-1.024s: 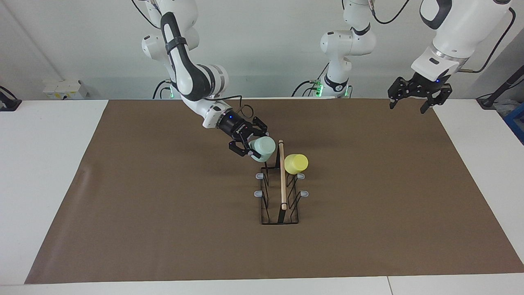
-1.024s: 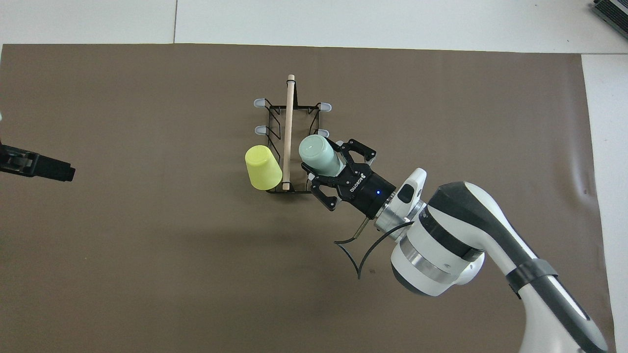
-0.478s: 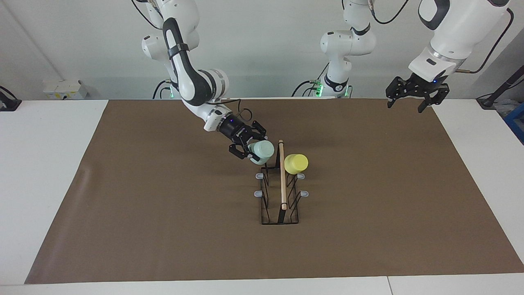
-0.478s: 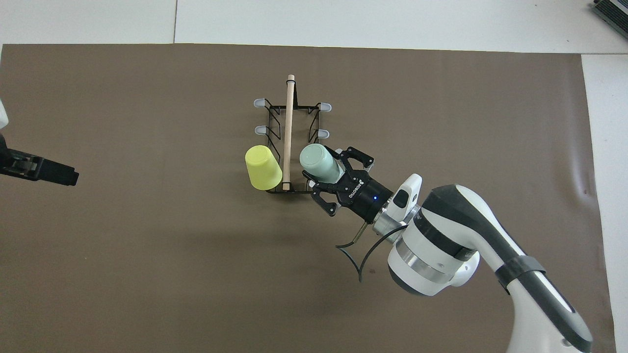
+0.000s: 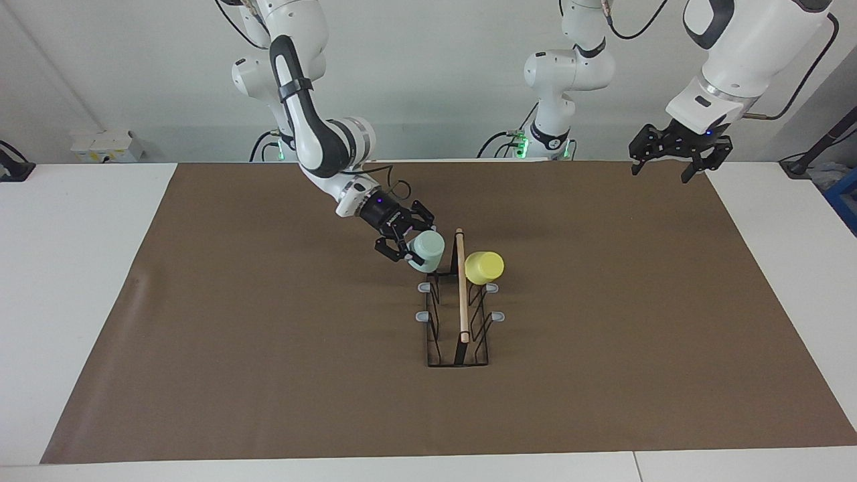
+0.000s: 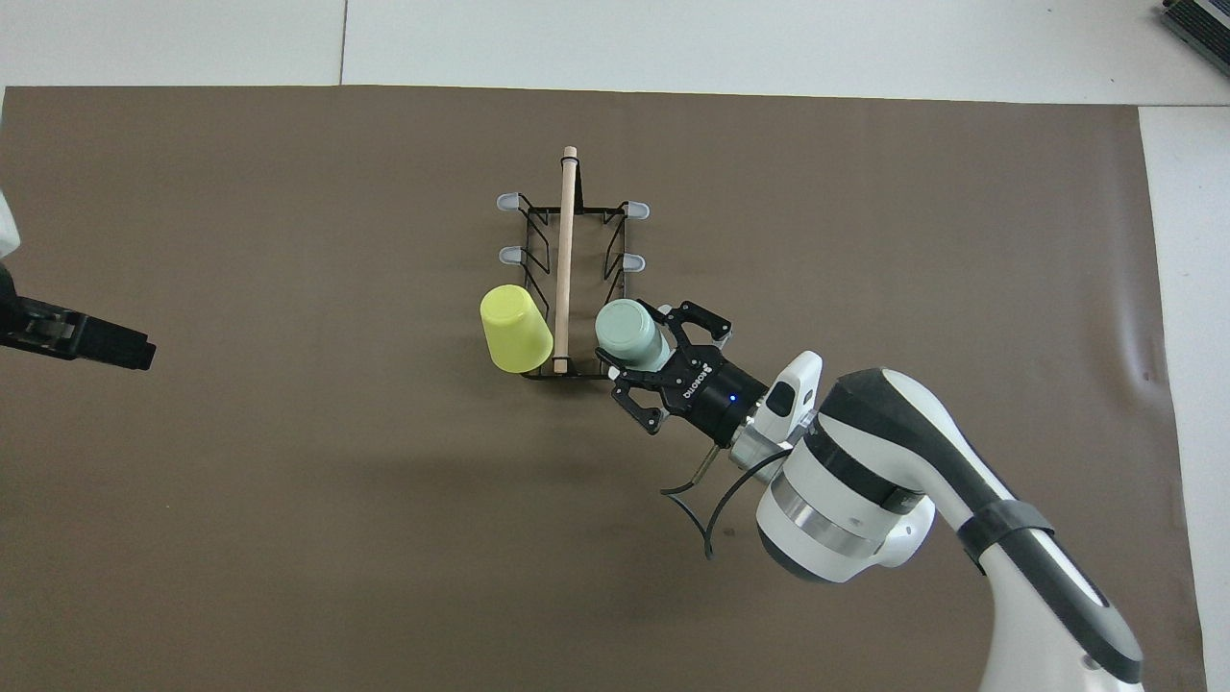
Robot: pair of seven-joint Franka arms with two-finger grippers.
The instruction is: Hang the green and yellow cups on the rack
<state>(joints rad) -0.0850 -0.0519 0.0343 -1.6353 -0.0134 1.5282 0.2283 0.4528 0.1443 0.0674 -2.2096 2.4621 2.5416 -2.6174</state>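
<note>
Right pincer (image 5: 410, 246) fingertips visible beside green cup (image 5: 427, 250)

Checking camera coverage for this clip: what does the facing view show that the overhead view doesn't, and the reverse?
Only the facing view shows the whole left hand, open, waiting raised over the mat's corner, plus both arm bases. The overhead view shows more of the cups' sides. Both show the rack, the yellow cup hung on it, and the right hand around the green cup at the rack's prong nearest the robots.

Left gripper (image 6: 72, 332) cut off by overhead edge.
</note>
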